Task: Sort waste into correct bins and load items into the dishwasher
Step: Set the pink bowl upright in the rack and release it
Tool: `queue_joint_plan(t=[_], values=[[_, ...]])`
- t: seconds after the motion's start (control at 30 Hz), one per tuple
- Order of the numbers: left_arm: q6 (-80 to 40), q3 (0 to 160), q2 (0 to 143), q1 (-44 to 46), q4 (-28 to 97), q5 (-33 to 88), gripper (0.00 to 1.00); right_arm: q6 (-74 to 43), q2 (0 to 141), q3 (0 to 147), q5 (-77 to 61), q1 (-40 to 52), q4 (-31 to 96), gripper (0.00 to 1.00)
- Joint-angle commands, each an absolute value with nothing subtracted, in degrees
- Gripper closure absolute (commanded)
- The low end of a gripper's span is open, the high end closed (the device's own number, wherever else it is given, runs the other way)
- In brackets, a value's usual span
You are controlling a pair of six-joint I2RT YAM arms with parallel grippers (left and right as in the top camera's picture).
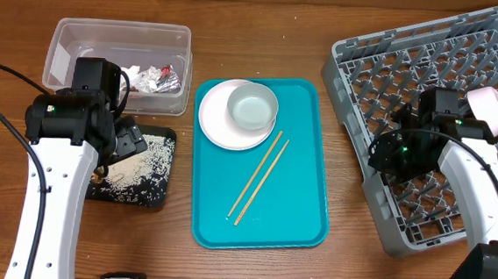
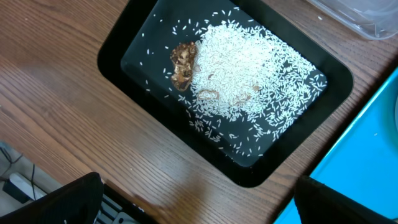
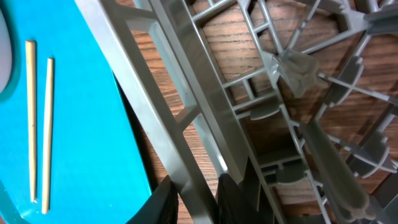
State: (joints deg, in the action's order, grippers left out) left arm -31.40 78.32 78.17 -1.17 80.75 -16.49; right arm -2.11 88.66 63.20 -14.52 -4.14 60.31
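My left gripper [image 1: 130, 140] [image 2: 199, 182] is open and empty above the near end of the black tray [image 1: 130, 200] [image 2: 112, 56]. The tray holds pale rice grains [image 1: 142, 163] [image 2: 249, 68] and a brown food scrap [image 2: 183, 64]. The clear tub [image 1: 71, 39] holds a white napkin [image 1: 135, 72] and foil wrappers [image 1: 165, 76]. The white plate [image 1: 215, 124] carries the pale grey bowl [image 1: 251, 107], beside two chopsticks [image 1: 260, 175] [image 3: 38, 118]. My right gripper [image 1: 381, 155] [image 3: 199, 183] is shut on the left rim of the grey dish rack [image 1: 360, 55] [image 3: 180, 68]. The pink bowl [image 1: 490, 107] sits in the rack.
The large teal tray [image 1: 297, 204] [image 3: 81, 124] lies in the middle, under the plate and chopsticks, its right edge close to the rack's left wall. The clear tub's corner [image 2: 367, 18] shows just past the black tray. Bare wooden table lies along the front.
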Motion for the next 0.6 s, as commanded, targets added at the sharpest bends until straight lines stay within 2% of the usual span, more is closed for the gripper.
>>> queue_joint_plan(t=[0.0,0.57], values=[[-31.75,78.37,77.95,-1.48,80.71,-16.47,0.0,-6.11,88.88,62.83,-12.53,-5.08,58.65,0.85],[-31.75,78.37,77.95,-1.48,80.73,-16.47,0.0,-6.26,88.88,62.83,-14.28,-5.04,48.38,0.85]])
